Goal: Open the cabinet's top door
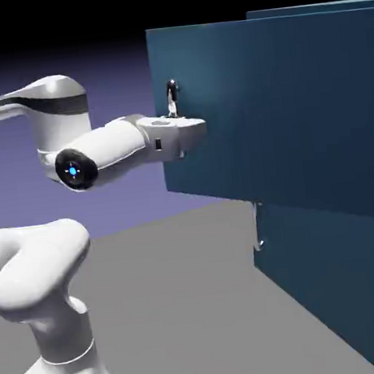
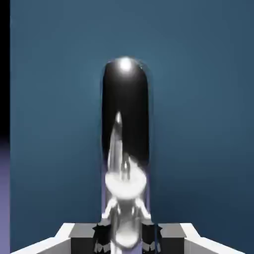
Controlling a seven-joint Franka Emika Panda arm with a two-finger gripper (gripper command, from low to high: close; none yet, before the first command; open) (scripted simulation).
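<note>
Gripper (image 2: 127, 237) clamped tight on the top door's handle (image 2: 125, 124) (a glossy bar); door (image 1: 295, 104) swung out.

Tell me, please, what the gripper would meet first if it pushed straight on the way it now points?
Probably the top door: the gripper is shut on the handle, and the blue panel fills the hand view right behind it.
</note>
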